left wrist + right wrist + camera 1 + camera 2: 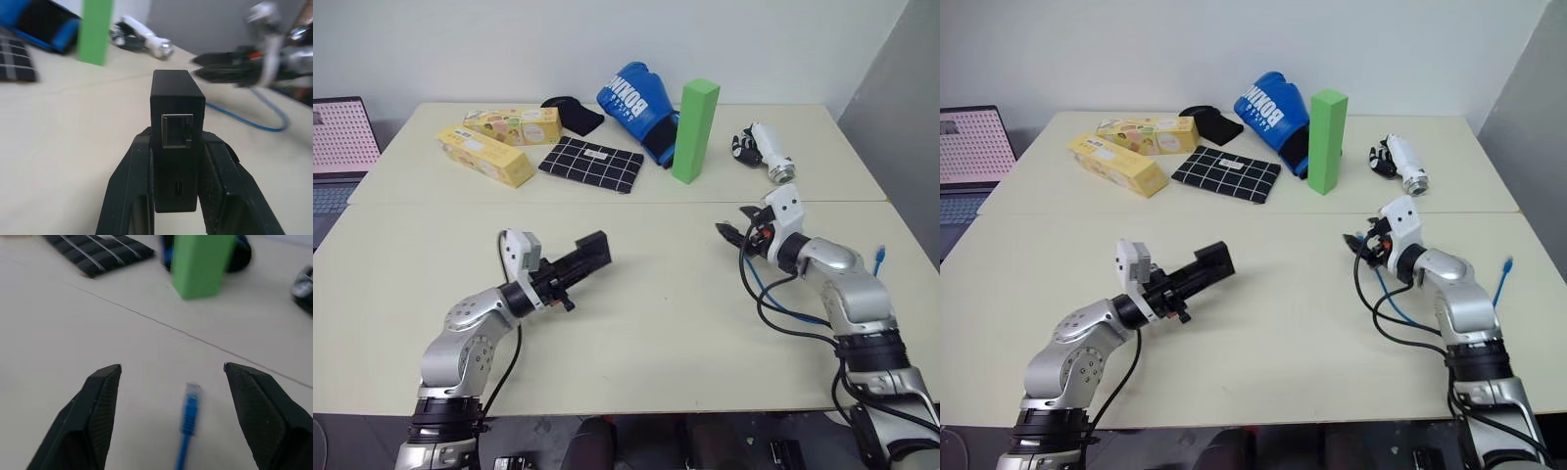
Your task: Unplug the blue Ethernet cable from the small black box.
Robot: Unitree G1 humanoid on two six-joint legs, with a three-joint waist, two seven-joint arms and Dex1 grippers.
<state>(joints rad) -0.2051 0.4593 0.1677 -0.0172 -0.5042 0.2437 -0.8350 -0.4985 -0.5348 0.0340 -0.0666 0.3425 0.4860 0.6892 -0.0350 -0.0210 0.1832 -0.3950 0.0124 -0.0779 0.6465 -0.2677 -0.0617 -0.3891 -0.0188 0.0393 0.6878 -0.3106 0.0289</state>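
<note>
Cream table [636, 323], one small black box [176, 105], one blue Ethernet cable [188, 418]

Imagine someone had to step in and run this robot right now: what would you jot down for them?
Left gripper: shut on the small black box, held above the table; its port faces out and is empty.
Right gripper: open, holding nothing.
Blue Ethernet cable: one plug lies on the table below the right gripper's open fingers; the cord loops beside the right arm on the table.
Done: cable is out of the box.
Left: probably just set the box down.
</note>
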